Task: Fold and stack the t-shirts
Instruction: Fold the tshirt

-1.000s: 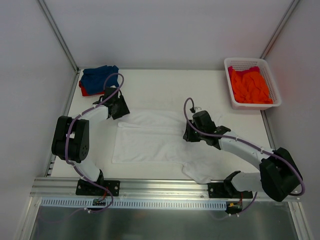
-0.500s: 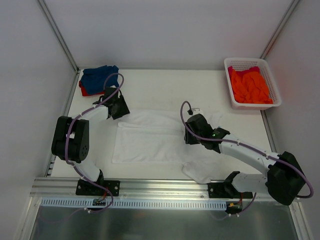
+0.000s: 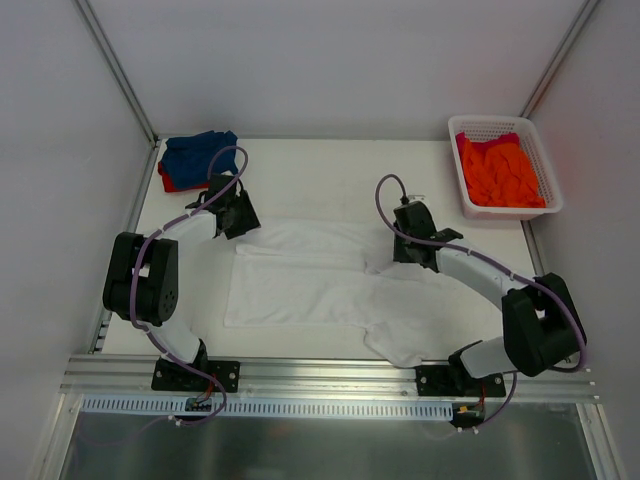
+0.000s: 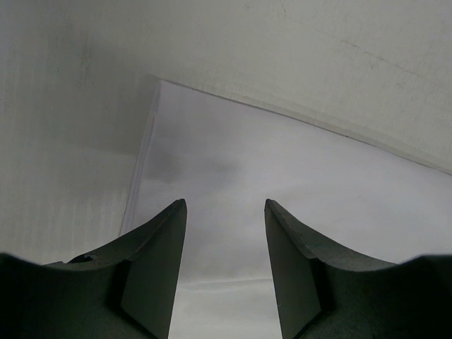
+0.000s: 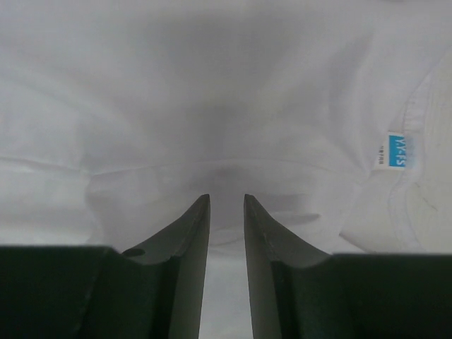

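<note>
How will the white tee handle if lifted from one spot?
Probably floppy: the white t-shirt lies flat and creased, so it should drape and sag. Likely light, being thin cloth. Pushed, it may bunch rather than slide; wrinkles gather by the right gripper.

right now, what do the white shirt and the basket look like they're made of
Shirt: soft, matte knit cloth, probably cotton. It lies limp with creases and has stitched seams and a sewn-in label.
Basket: stiff white plastic, by the look of it, with moulded lattice walls and a solid rim that holds its shape.
</note>
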